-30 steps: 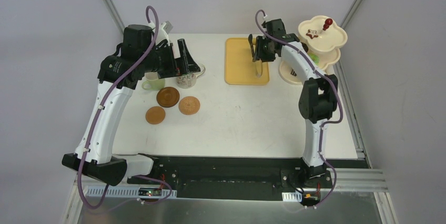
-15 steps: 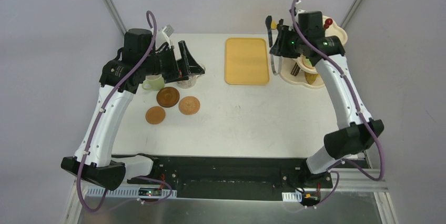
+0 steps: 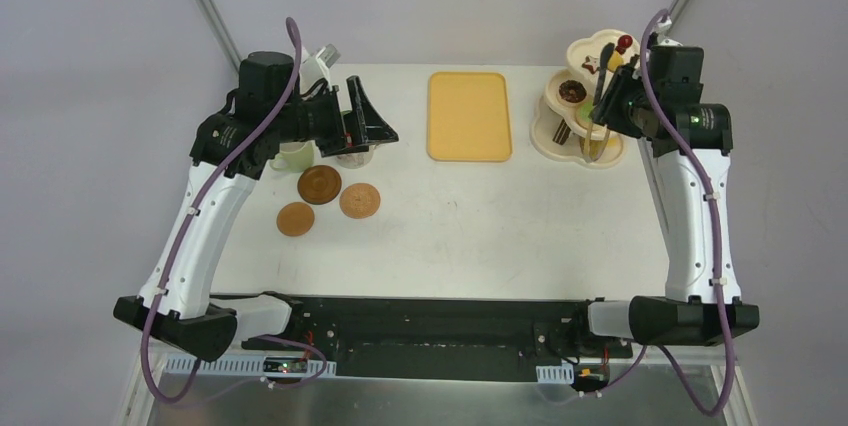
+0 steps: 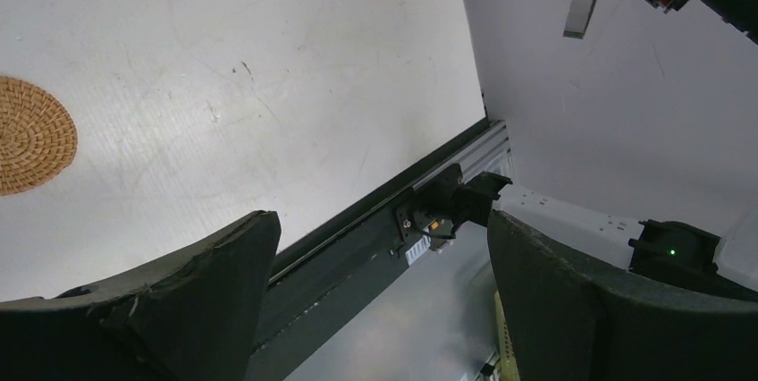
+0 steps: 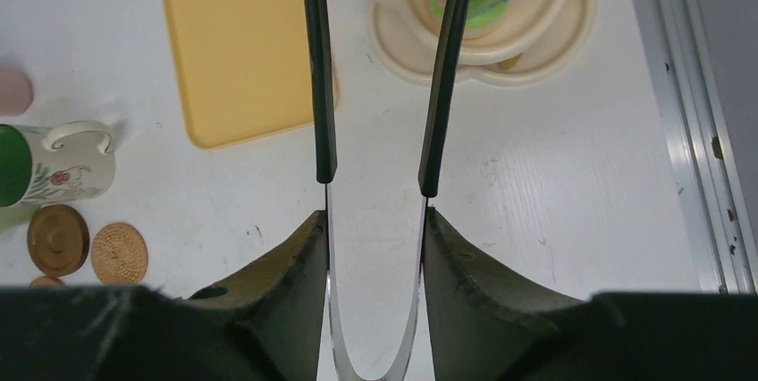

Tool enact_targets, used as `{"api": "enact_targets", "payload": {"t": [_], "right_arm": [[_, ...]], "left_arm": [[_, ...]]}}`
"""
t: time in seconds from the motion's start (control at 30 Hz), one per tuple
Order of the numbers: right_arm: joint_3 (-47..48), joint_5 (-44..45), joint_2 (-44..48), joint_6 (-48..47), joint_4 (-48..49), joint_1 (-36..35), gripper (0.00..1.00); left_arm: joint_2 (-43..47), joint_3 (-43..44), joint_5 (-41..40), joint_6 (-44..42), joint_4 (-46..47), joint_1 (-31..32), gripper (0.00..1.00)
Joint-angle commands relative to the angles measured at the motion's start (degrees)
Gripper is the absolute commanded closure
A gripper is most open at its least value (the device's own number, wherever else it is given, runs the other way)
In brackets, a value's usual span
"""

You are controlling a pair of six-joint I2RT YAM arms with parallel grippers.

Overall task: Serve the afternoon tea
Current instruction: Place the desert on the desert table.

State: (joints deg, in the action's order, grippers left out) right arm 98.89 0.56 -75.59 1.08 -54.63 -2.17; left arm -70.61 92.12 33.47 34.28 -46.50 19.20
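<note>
One right pincer seemingly clamps tongs.

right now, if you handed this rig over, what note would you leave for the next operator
Left pincer: open, empty, near the mugs.
Right pincer: shut on the black tongs, beside the tiered stand.
Done: pastries sit on the stand.
Three coasters lie bare, no mug on them.
Left, probably: mugs onto coasters.
</note>
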Motion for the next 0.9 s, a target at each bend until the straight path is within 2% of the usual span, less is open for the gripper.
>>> {"api": "enact_targets", "payload": {"t": [0.0, 0.27, 0.63, 0.87], "right_arm": [[-0.2, 2.4, -1.1, -0.7, -1.4, 3.5, 1.00], [2.6, 0.4, -6.1, -2.7, -2.6, 7.7, 1.00], [7.5, -0.1, -11.3, -2.4, -3.7, 8.4, 1.00], [7.5, -0.1, -11.8, -2.6, -3.5, 8.4, 0.83]], "left_arm": [[0.0, 3.5, 1.0, -1.3, 0.4, 1.3, 0.11], [-0.8, 7.2, -1.5, -4.7, -1.8, 3.0, 0.09], [-2.2, 8.9, -2.1, -5.0, -1.9, 3.3, 0.09], [-2.3, 8.6, -2.6, -4.7, -1.6, 3.3, 0.09]]}}
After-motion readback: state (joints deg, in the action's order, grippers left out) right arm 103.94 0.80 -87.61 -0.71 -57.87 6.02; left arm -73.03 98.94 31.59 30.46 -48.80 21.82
